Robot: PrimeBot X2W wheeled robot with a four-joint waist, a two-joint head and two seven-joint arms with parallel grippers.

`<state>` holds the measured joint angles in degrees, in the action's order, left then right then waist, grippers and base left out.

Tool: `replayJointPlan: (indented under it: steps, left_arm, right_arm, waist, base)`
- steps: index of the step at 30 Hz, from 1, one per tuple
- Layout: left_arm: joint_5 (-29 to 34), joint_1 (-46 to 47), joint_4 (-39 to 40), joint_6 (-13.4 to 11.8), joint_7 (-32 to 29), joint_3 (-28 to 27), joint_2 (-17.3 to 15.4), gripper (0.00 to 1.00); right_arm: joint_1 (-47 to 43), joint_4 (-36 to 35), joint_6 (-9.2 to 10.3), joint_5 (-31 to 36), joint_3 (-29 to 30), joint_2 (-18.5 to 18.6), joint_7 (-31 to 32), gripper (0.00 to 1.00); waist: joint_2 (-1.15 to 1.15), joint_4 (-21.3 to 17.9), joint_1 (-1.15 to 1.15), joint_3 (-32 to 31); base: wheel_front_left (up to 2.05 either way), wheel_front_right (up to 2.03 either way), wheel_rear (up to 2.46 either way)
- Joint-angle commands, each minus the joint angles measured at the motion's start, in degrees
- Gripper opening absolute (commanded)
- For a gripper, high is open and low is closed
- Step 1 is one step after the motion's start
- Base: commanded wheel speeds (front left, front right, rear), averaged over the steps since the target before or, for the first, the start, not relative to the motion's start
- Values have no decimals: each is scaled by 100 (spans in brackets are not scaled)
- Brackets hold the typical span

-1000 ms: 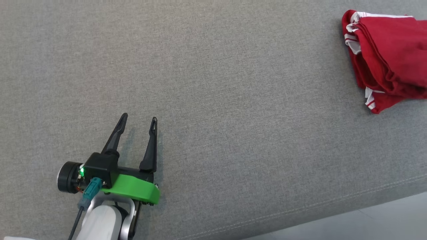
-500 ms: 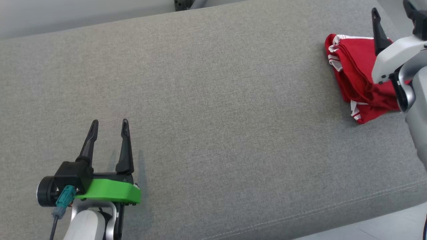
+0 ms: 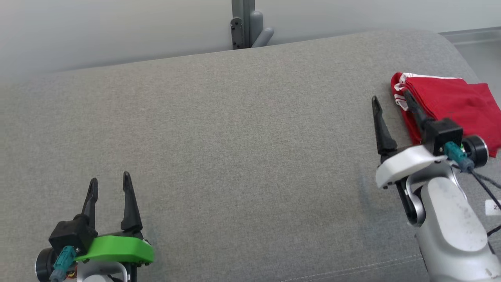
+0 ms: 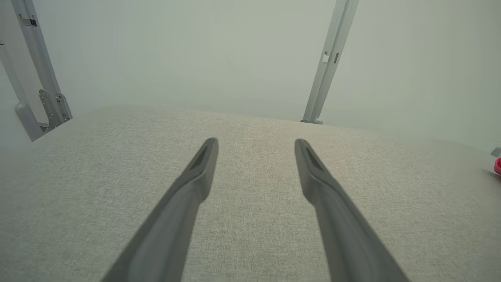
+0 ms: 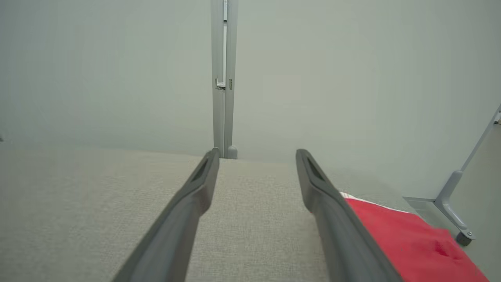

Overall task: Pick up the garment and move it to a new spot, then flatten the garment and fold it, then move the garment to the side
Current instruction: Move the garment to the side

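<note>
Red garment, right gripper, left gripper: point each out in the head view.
red garment (image 3: 458, 103), head view, middle of its top layer.
right gripper (image 3: 390, 96), head view, midway between its fingertips.
left gripper (image 3: 109, 177), head view, midway between its fingertips.

Your stock on the grey cushion (image 3: 242, 149):
- Red garment (image 3: 454, 102), white-trimmed, bunched, at 2 o'clock.
- Right gripper (image 3: 390, 95) at 3 o'clock, fingers spread, one crossing the garment's left edge.
- Left gripper (image 3: 109, 177) at 8 o'clock, fingers spread.
- Grey post (image 3: 242, 23) at 12.
</note>
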<state>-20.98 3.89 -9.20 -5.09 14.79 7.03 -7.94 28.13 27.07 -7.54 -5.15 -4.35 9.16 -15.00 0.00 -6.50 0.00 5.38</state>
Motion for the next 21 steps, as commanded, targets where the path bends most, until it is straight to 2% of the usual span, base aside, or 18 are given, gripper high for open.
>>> replayJointPlan:
  steps: [1, 9, 21]
  left_arm:
    - [-23, -121, -22, -36, 42, -56, 31, 100]
    - [63, -313, -47, 103, 42, -104, 109, 100]
    - [73, -444, -163, 231, 39, -203, 249, 100]
  right_arm:
    - [-323, -254, 10, 132, 104, -117, -20, 100]
    - [-1494, -1176, 10, 380, 297, -578, 17, 100]
    - [-2091, -1762, 10, -123, -33, -621, 128, 100]
  waist:
    - [0, 189, 0, -177]
    - [0, 338, 0, -216]
    - [0, 375, 0, -181]
  base:
    - [0, 0, 0]
    - [0, 0, 0]
    - [0, 0, 0]
